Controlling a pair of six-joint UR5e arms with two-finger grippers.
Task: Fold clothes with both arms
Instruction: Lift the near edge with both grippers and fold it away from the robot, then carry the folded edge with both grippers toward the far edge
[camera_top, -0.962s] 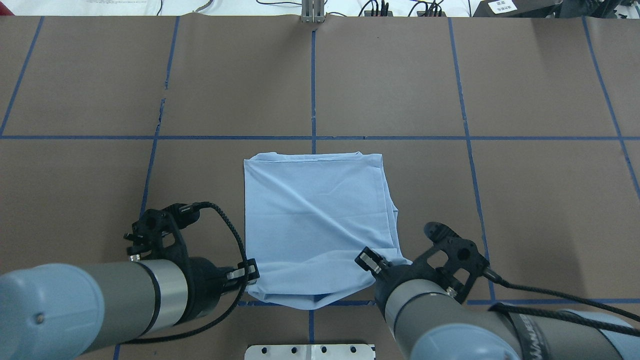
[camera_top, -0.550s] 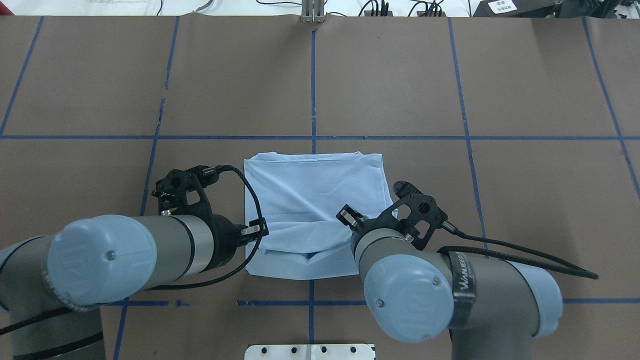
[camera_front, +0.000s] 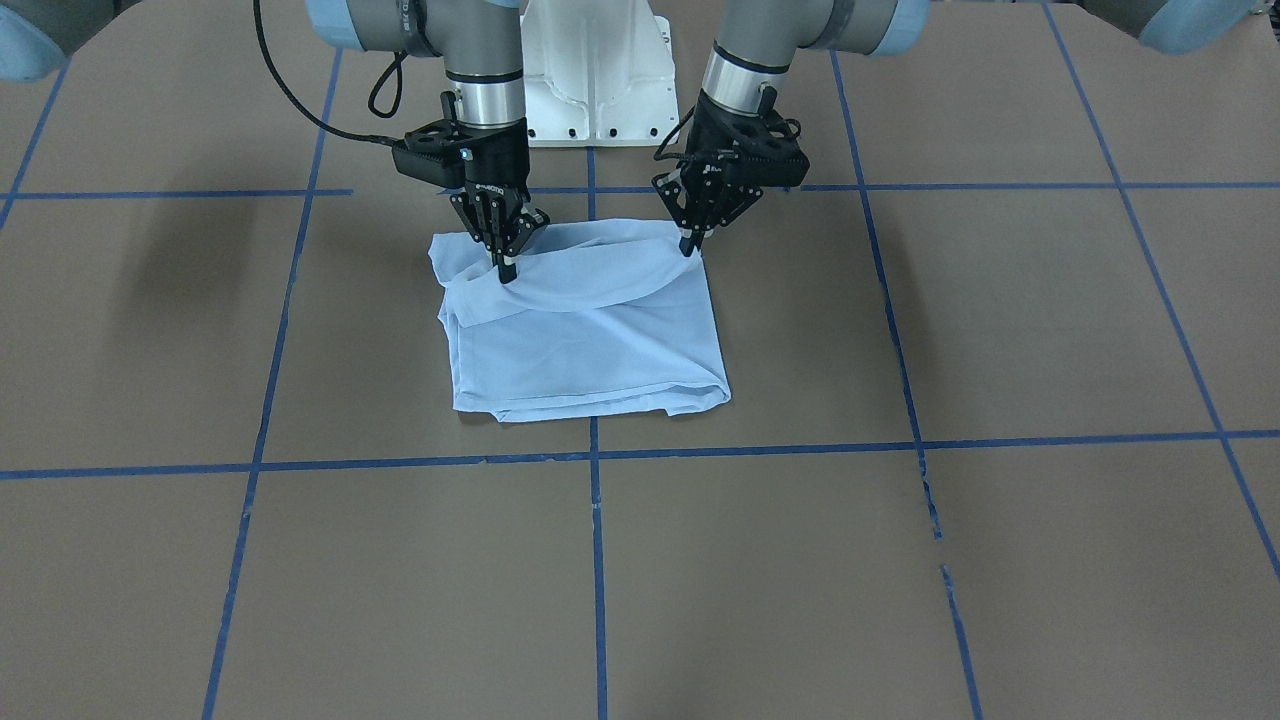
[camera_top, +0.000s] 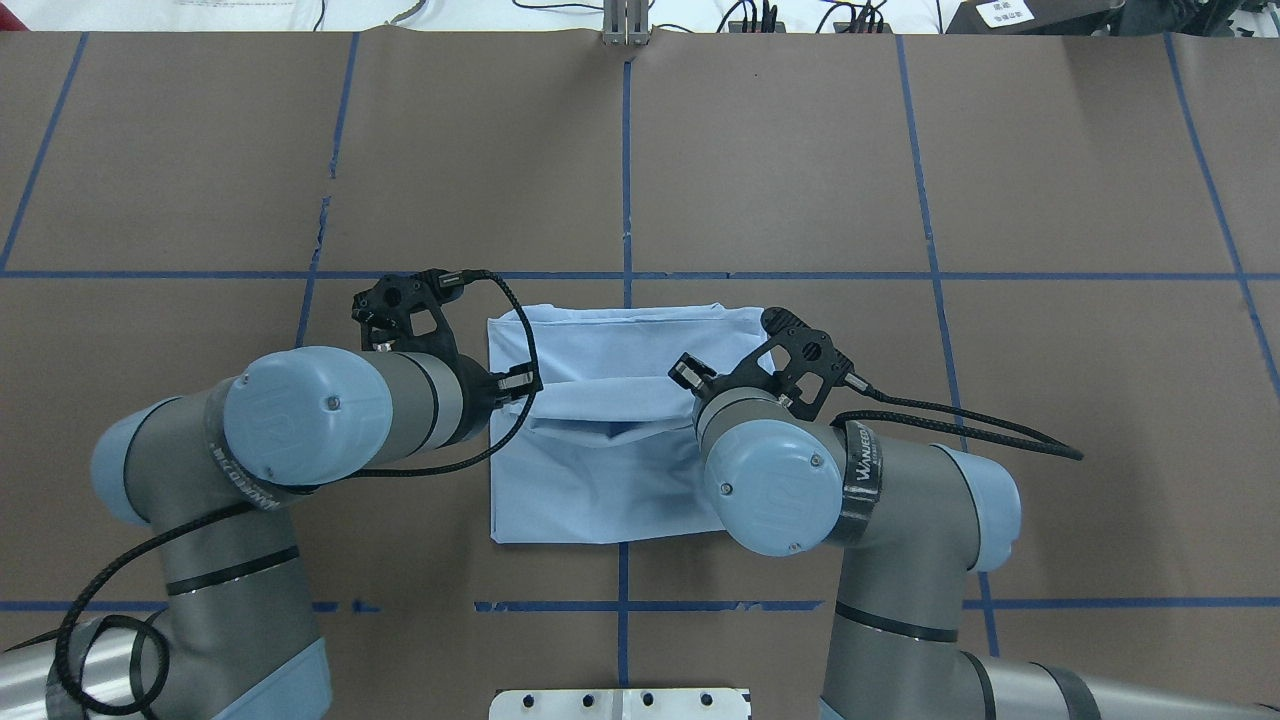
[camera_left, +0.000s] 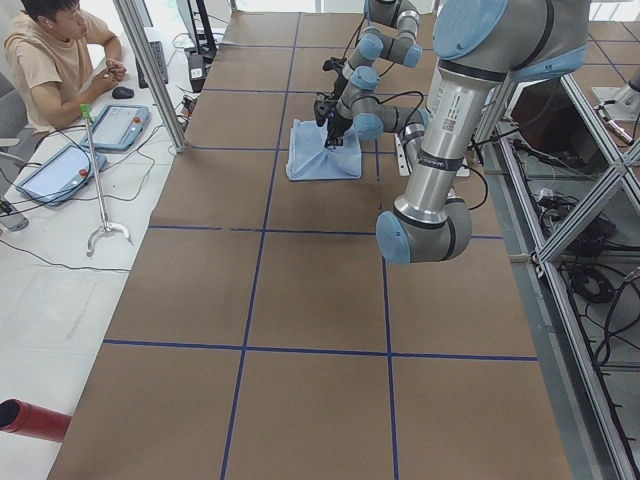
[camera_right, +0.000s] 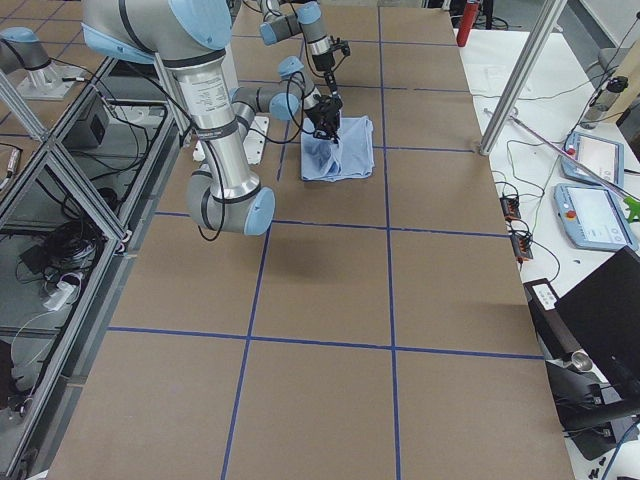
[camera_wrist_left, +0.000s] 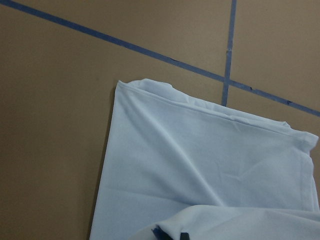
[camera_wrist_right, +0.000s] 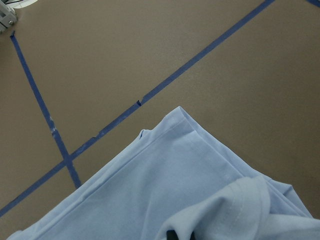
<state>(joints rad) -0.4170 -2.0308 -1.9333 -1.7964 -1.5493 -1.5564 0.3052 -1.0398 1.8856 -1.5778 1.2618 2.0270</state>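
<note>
Across from me, left gripper and right gripper are clamping the T-shirt's lifted edge; they should be travelling forward and down, together.

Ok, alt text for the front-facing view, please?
The right gripper and left gripper pinch the robot-side edge of a folded light blue T-shirt and hold it raised above the rest, on a brown table gridded with blue tape.

Blue-taped brown table, seated operator
</note>
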